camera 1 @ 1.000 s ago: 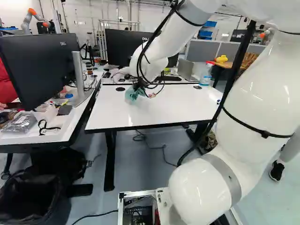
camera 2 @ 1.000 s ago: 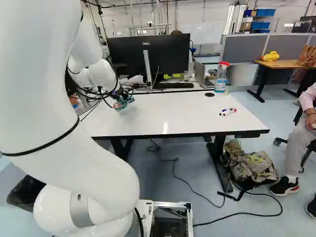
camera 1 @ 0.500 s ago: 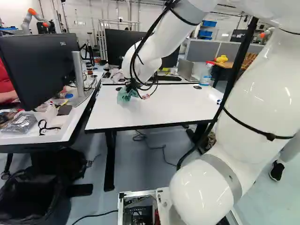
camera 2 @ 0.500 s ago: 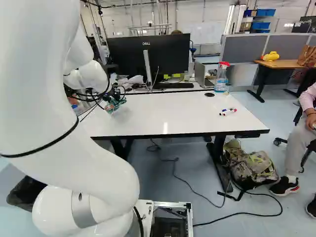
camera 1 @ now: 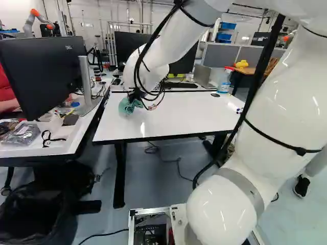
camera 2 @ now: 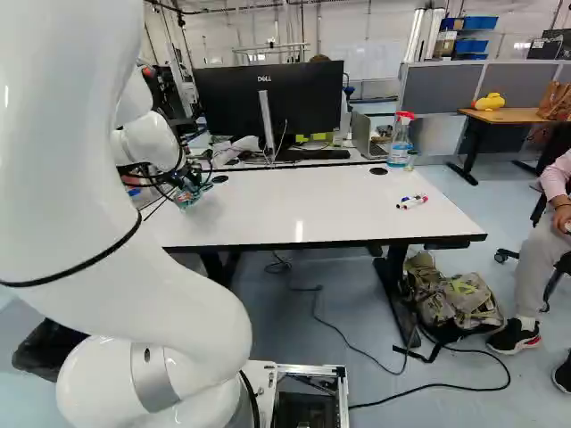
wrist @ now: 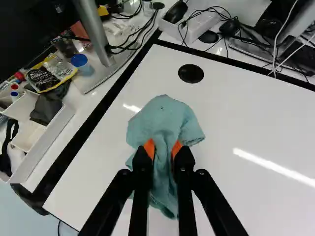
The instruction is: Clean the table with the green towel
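Green towel point(wrist: 165, 118) clamped in tool point(camera 1: 135, 95), both shifted L along tbl point(camera 1: 179, 117) vs b4.

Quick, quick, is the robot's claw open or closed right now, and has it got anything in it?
Claw: closed, holding the green towel pinched between its two orange pads.

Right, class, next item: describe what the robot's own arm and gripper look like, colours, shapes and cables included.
The arm is glossy white, with thick, rounded, tube-like segments and a grey band near its base. Black cables run along it, with thin black straps around the segments. The gripper is black, with two slim fingers ending in orange pads.
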`<state>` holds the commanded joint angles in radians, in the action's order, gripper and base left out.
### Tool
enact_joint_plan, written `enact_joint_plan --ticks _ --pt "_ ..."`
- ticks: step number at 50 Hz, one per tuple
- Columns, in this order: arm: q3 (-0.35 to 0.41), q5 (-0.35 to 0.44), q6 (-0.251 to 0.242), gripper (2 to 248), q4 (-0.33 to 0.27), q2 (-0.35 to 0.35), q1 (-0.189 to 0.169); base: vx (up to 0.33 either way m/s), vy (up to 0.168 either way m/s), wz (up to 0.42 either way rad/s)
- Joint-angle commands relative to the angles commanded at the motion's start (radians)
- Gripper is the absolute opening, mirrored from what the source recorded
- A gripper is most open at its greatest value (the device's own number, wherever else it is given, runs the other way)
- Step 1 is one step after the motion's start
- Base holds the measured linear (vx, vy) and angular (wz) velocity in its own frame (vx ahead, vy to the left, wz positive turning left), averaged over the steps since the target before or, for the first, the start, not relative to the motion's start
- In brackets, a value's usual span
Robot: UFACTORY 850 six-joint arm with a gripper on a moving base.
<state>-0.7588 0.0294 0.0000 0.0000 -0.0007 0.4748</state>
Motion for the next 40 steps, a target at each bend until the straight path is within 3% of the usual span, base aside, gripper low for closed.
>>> enact_joint_plan --ticks 40 --pt "0.034 0.0 0.0 58 0.0 0.034 0.151 0.0 0.0 0.0"
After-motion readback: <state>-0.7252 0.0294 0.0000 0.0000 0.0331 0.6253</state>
